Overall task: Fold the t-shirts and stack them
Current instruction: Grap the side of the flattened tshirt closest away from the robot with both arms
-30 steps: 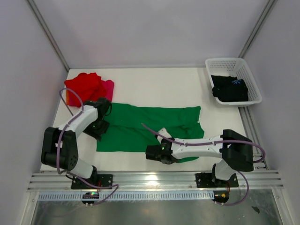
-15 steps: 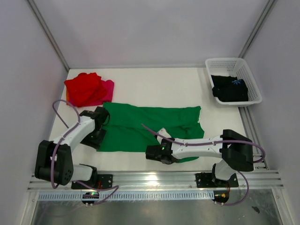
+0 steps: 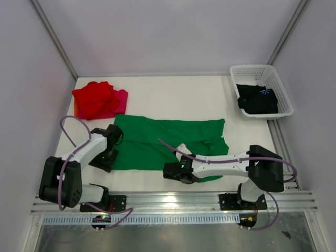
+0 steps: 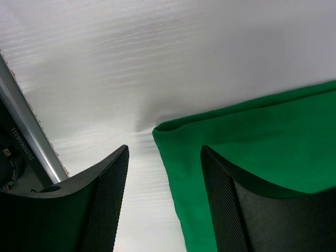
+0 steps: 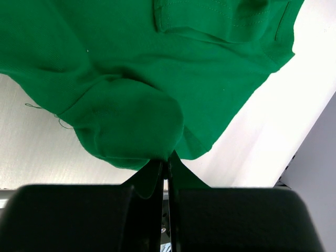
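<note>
The left gripper had slid back along the green shirt, jaws wide, a corner lying between them. The right gripper stayed clamped on its hem, so a fold looked near.

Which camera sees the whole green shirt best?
The top external view: the green t-shirt lies spread nearly whole there. Left wrist shows only one corner; right wrist shows a bunched edge pinched in the right tool.
</note>
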Available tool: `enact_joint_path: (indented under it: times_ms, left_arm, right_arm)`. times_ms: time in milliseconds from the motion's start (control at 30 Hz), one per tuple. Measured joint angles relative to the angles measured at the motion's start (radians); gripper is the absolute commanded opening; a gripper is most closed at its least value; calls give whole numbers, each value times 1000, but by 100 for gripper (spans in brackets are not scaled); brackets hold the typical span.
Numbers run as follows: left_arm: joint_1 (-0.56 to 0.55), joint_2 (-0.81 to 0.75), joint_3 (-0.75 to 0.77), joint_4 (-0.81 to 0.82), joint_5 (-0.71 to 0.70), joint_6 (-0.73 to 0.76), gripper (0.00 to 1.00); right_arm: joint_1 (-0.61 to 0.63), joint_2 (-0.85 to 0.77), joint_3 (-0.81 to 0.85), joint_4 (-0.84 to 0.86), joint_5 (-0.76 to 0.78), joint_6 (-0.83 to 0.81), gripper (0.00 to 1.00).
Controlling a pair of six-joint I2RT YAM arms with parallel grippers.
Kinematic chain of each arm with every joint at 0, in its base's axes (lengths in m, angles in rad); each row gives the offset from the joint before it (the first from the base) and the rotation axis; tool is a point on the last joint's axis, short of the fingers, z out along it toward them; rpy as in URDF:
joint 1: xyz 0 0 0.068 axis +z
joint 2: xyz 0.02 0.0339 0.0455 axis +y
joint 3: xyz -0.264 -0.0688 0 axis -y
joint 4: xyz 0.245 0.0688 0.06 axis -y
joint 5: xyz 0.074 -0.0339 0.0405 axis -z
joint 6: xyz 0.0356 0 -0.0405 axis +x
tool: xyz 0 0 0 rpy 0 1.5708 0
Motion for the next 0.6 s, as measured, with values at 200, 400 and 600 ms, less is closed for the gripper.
enact_joint_path:
  times_ms: [200,400,600]
  left_arm:
    - [0,0,-43,31,0,-12,59]
    - [0,13,-47,65,-2,-21,27]
    - [-2,18,-47,89,-7,-16,7]
  right_arm:
    - [0,0,0,2,0,0,3]
    - [0,0,0,2,0,0,3]
    - [0,0,0,2,0,0,3]
